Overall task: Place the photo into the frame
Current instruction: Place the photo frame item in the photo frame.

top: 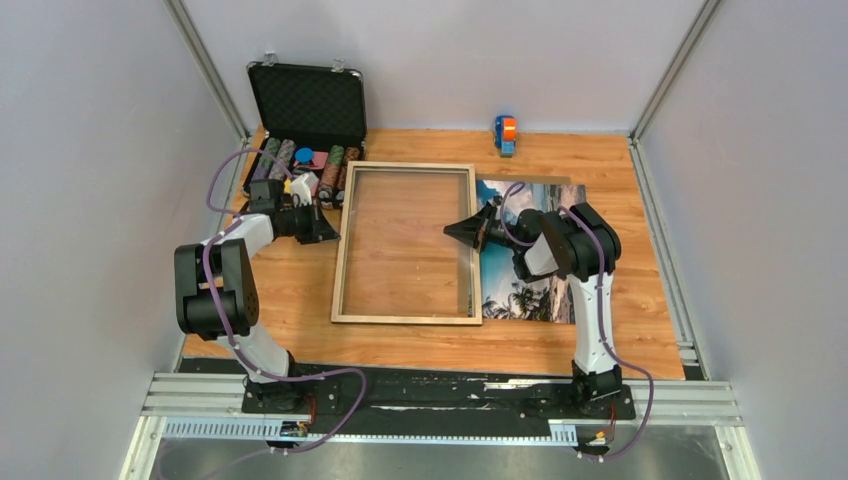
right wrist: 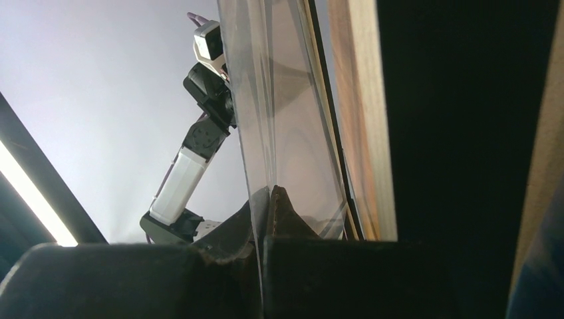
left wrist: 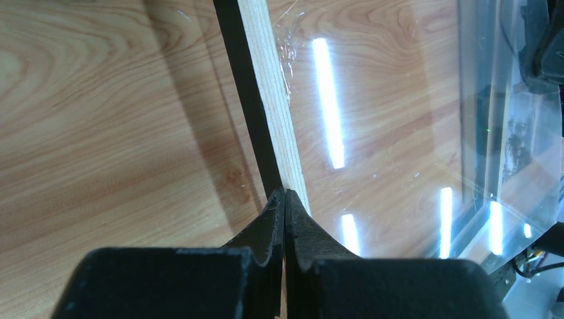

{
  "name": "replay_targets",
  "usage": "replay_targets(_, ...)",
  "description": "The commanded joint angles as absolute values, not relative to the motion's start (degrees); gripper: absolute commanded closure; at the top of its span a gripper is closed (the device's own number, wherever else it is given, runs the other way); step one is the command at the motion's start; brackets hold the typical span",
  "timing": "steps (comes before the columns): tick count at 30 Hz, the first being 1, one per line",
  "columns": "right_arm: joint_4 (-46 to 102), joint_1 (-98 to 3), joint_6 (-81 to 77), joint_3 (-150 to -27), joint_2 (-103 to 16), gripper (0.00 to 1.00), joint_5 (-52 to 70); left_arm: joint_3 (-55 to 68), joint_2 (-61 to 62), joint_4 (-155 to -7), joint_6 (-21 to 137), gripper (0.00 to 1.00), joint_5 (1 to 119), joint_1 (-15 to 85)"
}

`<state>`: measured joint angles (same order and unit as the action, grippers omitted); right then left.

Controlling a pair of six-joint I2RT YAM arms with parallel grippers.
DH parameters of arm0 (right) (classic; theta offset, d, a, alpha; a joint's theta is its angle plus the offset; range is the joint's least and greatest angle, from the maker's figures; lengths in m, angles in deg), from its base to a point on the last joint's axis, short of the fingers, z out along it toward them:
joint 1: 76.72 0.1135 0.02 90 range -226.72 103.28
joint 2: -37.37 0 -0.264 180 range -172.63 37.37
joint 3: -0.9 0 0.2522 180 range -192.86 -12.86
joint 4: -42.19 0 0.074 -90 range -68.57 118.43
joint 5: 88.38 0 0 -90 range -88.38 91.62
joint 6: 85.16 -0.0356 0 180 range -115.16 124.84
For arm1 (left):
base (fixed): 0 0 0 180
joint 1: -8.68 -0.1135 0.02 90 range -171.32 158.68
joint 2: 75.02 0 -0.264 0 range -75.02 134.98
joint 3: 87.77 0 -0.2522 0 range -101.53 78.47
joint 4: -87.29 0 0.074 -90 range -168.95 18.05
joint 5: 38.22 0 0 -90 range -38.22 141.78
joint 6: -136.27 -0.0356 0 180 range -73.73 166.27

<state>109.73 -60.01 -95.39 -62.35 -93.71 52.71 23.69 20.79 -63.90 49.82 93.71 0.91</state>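
The frame (top: 405, 318) lies flat mid-table, pale wood face up, with its clear pane (top: 400, 240) lifted up at the right edge. My left gripper (top: 330, 235) is shut, its tips on the frame's left rail (left wrist: 273, 100); the left wrist view (left wrist: 284, 193) shows the jaws pressed together. My right gripper (top: 450, 229) is shut on the pane's right edge (right wrist: 286, 100), just inside the right rail; the right wrist view (right wrist: 271, 189) shows the clear sheet between the jaws. The photo (top: 530, 290), a beach print, lies flat right of the frame, partly hidden under my right arm.
An open black chip case (top: 305, 110) with poker chips stands at the back left, close behind my left gripper. A small blue and orange object (top: 506, 133) sits at the back edge. A brown strip (top: 530, 181) shows at the photo's far end. Grey walls enclose the table.
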Motion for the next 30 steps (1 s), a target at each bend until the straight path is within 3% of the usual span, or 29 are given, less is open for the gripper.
replay_targets(1,115.1,-59.7,-97.6,-63.3,-92.8,1.00,52.3,24.2,20.9,-64.3,49.0,1.00,93.4,0.7)
replay_targets(30,115.7,-60.7,-99.5,-63.7,-92.5,1.00,52.4,24.2,21.7,-64.5,49.1,1.00,93.1,0.7)
